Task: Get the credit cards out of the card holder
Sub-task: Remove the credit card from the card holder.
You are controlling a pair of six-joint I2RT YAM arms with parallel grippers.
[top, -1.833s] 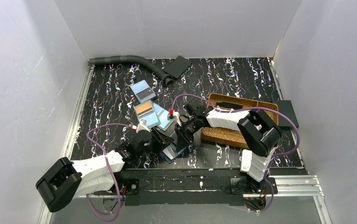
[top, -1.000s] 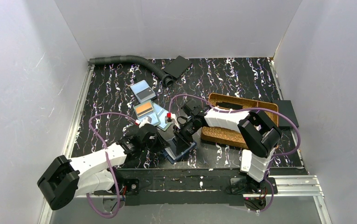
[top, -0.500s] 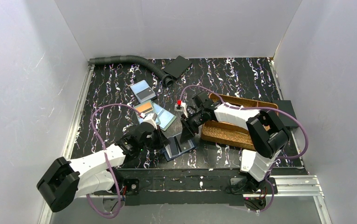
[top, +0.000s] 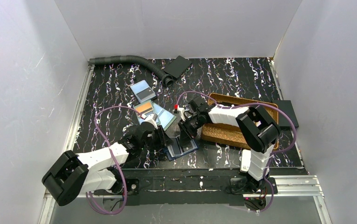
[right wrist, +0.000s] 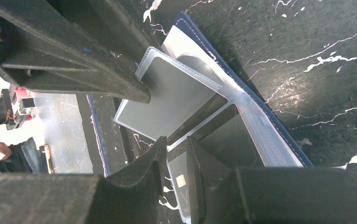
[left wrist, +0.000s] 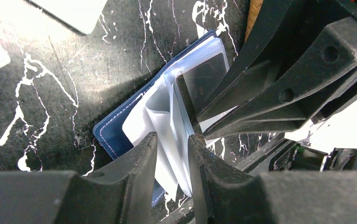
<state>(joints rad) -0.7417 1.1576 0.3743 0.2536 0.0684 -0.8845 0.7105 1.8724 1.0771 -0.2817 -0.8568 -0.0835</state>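
Note:
The dark navy card holder point(top: 182, 146) lies open near the table's front, its clear sleeve pages fanned up. My left gripper point(top: 161, 139) is part open around a few clear sleeve pages; the left wrist view shows its tips point(left wrist: 172, 140) over the holder point(left wrist: 109, 135). My right gripper point(top: 186, 130) is shut on a dark card with a gold chip point(right wrist: 181, 179) at a sleeve's edge, tips point(right wrist: 175, 142) above the holder point(right wrist: 279, 135). Loose credit cards lie behind: blue-grey point(top: 142, 91), orange point(top: 144, 108), teal point(top: 164, 117).
A brown woven tray point(top: 242, 100) sits right of the holder under the right arm. A grey ribbed hose point(top: 125, 59) and a flat black rectangle point(top: 176, 66) lie at the back. Another black block point(top: 286, 113) sits at the right wall.

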